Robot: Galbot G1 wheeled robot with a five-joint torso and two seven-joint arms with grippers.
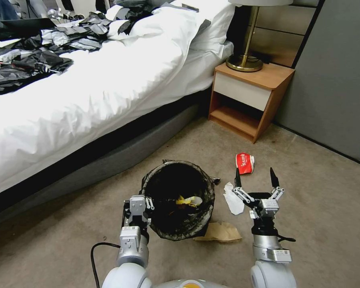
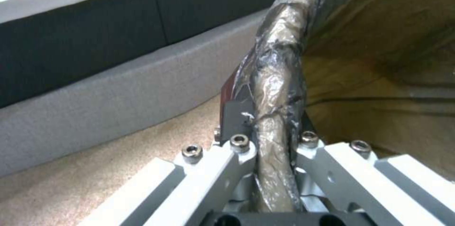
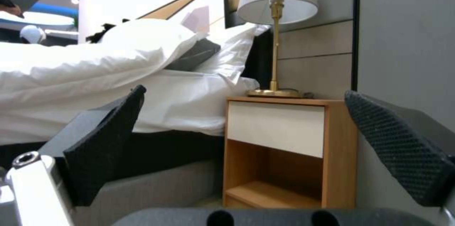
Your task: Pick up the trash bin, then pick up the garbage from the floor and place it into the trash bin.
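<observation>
Left tool (image 2: pixel 275 155) clamps the trash bin (image 2: pixel 279 76) rim beside the bed base (image 2: pixel 118 91)

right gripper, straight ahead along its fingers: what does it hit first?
Probably the nightstand. The right gripper is open and the right wrist view looks between its fingers squarely at the nightstand's front, with nothing nearer in line. Depth is unclear.

Beige-grey carpet floor (image 1: pixel 308 224), faintly stained. Bed (image 1: pixel 88 100) at left: white duvet, pillows far, grey upholstered base. Wooden nightstand (image 1: pixel 248 100) far right of bed, white drawer front, open shelf below. Brass lamp (image 1: pixel 246 48) with white shade on nightstand. Grey wall panel (image 1: pixel 336 80) at right.
</observation>
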